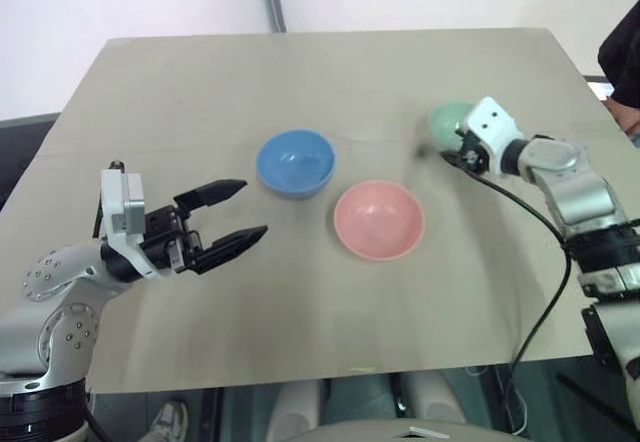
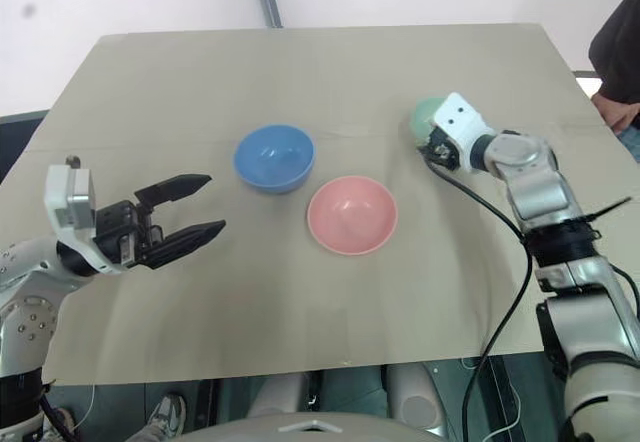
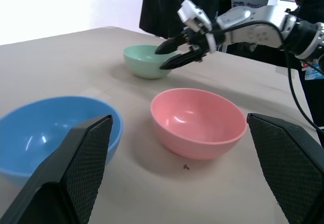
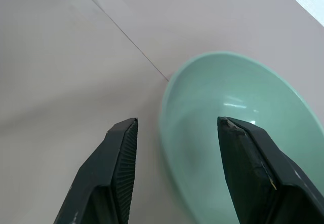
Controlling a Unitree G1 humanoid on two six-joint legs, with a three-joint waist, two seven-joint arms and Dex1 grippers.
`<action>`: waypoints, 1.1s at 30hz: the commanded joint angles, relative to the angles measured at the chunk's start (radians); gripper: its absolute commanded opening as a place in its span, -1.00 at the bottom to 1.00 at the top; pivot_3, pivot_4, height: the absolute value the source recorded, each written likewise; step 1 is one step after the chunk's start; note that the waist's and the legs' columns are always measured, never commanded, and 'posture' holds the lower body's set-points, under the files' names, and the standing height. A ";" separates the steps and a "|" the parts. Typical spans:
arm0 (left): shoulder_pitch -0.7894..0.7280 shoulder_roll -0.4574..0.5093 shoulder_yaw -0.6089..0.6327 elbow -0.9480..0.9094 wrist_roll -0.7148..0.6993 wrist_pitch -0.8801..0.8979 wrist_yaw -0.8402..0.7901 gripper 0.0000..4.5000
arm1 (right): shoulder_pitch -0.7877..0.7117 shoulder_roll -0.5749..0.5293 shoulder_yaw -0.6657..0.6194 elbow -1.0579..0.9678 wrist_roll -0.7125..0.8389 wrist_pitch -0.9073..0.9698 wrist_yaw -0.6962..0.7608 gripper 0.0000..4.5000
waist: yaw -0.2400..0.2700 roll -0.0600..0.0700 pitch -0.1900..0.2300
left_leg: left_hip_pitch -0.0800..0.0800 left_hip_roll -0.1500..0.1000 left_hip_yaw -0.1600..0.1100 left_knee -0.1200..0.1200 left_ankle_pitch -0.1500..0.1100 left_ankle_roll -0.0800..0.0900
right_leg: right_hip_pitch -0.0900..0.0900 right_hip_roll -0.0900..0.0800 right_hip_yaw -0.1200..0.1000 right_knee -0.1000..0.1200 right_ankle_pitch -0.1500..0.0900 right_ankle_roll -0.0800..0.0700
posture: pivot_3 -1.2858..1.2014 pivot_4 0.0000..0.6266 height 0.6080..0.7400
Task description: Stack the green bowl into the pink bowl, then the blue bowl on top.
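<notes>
A: Nearest thing?
B: My left gripper [image 1: 245, 212], fingers wide, empty.
A: Bowls?
B: Small salmon-pink plastic bowl [image 1: 379, 220] centre; sky-blue bowl [image 1: 295, 162] at ten o'clock; mint-green bowl [image 3: 147, 60] at two o'clock, rim between my right gripper's [image 3: 171, 56] parted fingers.

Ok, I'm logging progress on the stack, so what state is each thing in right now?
green bowl: upright, unstacked, rim between the open fingers of the right end effector.
pink bowl: upright, empty.
blue bowl: upright, empty, on its own.
left end effector: open, holding nothing.
</notes>
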 commanded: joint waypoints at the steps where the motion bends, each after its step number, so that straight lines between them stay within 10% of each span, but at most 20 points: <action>1: 0.017 0.005 0.033 -0.053 -0.027 0.000 0.010 1.00 | -0.056 0.016 0.004 0.122 -0.044 -0.079 0.016 0.12 | -0.001 0.000 0.000 | 0.000 0.000 0.000 0.000 0.000 0.000 | 0.000 0.000 0.000 0.000 0.000 0.000 | 0.03 -0.52 1.00; 7: 0.041 0.000 0.038 -0.074 -0.035 -0.002 0.024 1.00 | -0.060 0.020 -0.012 0.122 -0.040 -0.101 0.096 -0.95 | 0.000 0.000 0.000 | 0.000 0.000 0.000 0.000 0.000 0.000 | 0.000 0.000 0.000 0.001 0.000 0.000 | 0.03 -0.52 1.00; 33: -0.079 -0.034 -0.054 0.061 0.032 -0.053 -0.022 1.00 | 0.295 -0.115 -0.058 -0.938 0.371 0.282 0.312 -0.98 | 0.014 0.001 0.001 | 0.001 0.000 -0.003 0.002 -0.002 0.004 | 0.002 0.000 -0.002 0.002 0.000 0.000 | 0.03 -0.52 1.00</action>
